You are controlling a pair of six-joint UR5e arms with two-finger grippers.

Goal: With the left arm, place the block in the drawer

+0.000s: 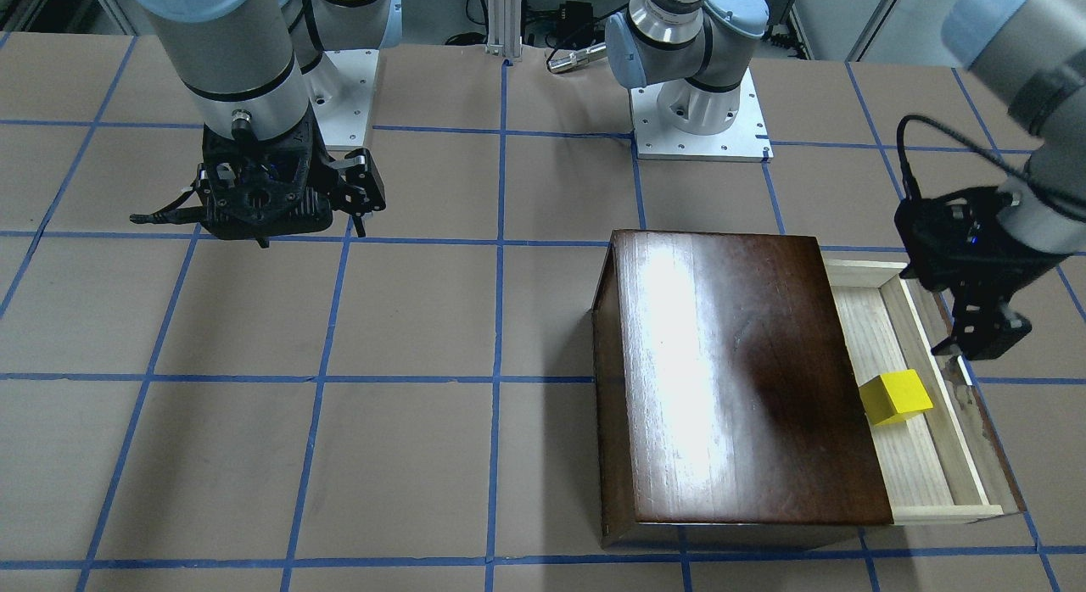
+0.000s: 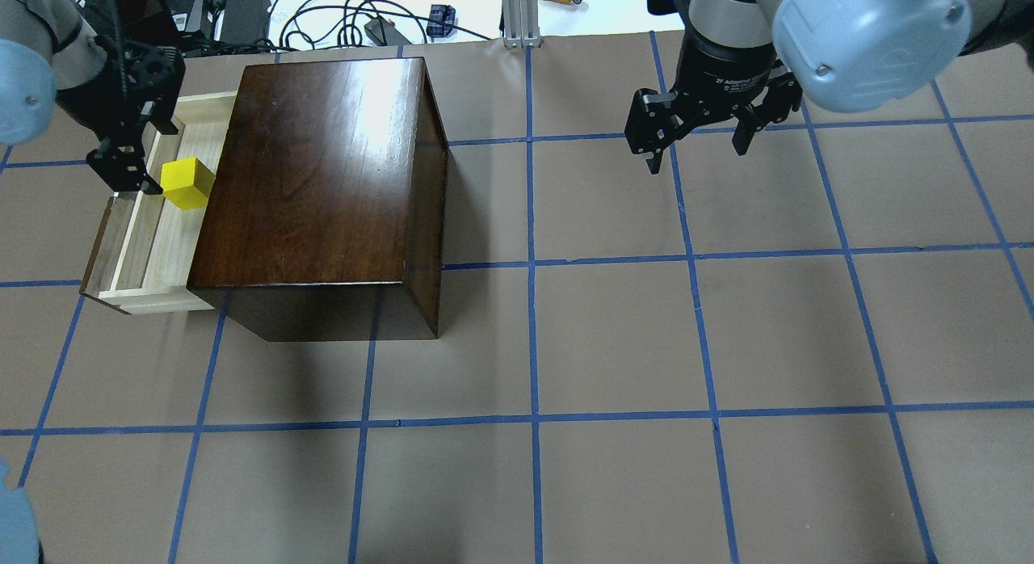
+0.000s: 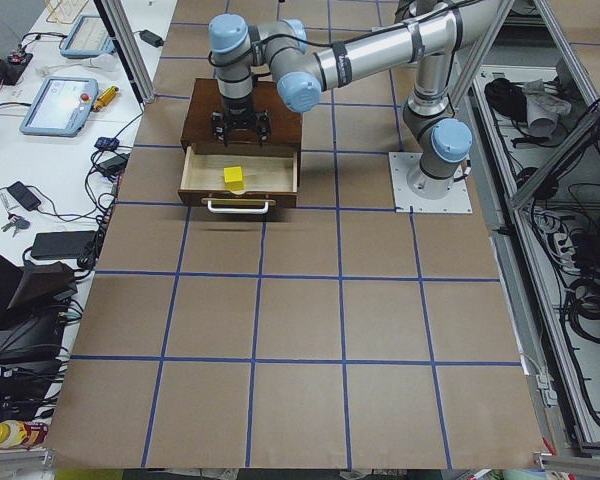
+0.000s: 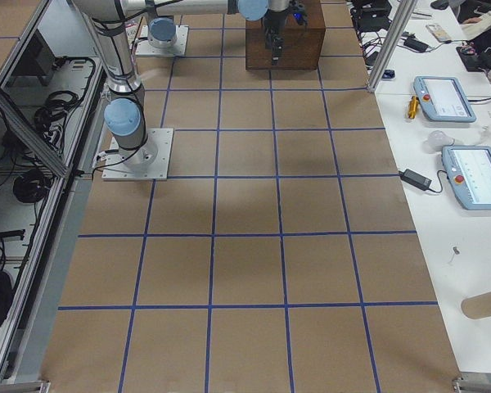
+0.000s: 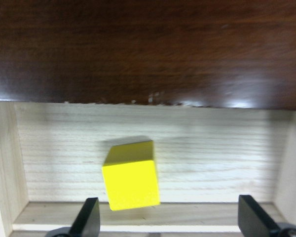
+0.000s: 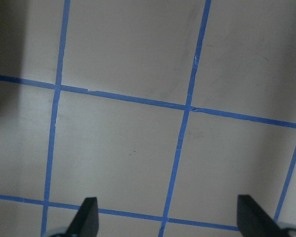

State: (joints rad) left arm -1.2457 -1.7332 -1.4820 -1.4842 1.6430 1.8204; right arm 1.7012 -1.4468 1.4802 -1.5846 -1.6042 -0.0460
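Brown paper-covered tabletop [image 2: 614,338] with a blue tape grid [image 2: 533,265] on it, and a tangle of black cables [image 2: 323,18] past the edge behind the box. The small bright yellow cube block [image 2: 187,183] is already in: it's lying on the floor of the shallow pale-wood drawer [image 2: 166,249], just beside the box's open face and turned a bit askew to the drawer walls. The drawer is pulled out of the glossy dark brown wooden box [image 2: 323,168].

The silver-grey left arm [image 1: 1044,206] with the little blue light hangs above the drawer's front rail, on the side away from the box. Its jaws are spread wide and hold nothing; in the wrist view both tips sit either side of the block, not touching it.

The other silver-grey right arm [image 2: 719,14] is well apart from the box, over bare tabletop, and its jaws are spread and empty too.
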